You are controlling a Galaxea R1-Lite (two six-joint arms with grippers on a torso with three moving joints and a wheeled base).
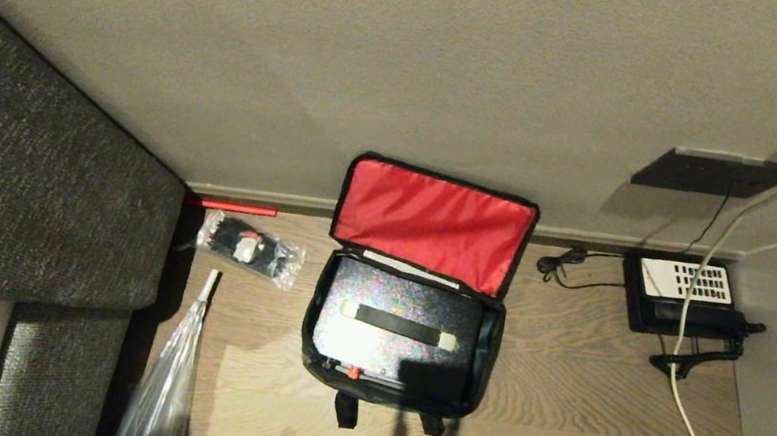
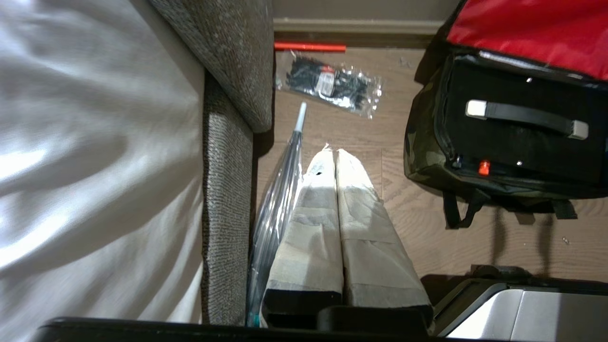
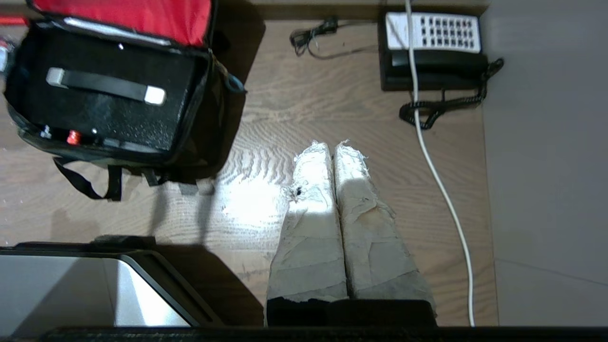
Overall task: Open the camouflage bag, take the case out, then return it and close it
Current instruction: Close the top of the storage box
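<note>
Bag (image 1: pixel 485 347): on the floor by the wall, lid thrown back against the wall, red lining facing me.
Case (image 1: pixel 394 329): lying flat inside the bag, handle (image 1: pixel 398 324) uppermost; its long axis runs side to side across my view, parallel to the wall.
Left gripper (image 2: pixel 336 153): clenched, empty, hanging over the floor between the sofa (image 2: pixel 228 142) and the bag; the bag lies to its right.
Right gripper (image 3: pixel 332 145): clenched, empty, hanging over bare floor between the bag and the phone (image 3: pixel 432 52); the bag lies to its left.
Nearer arm: I judge both roughly equal, the left perhaps slightly closer, though the wrist views make this hard to rank.
Stage: bag open, case not yet lifted, as I read it.
Next move: open a gripper and approach the handle across its length.
</note>
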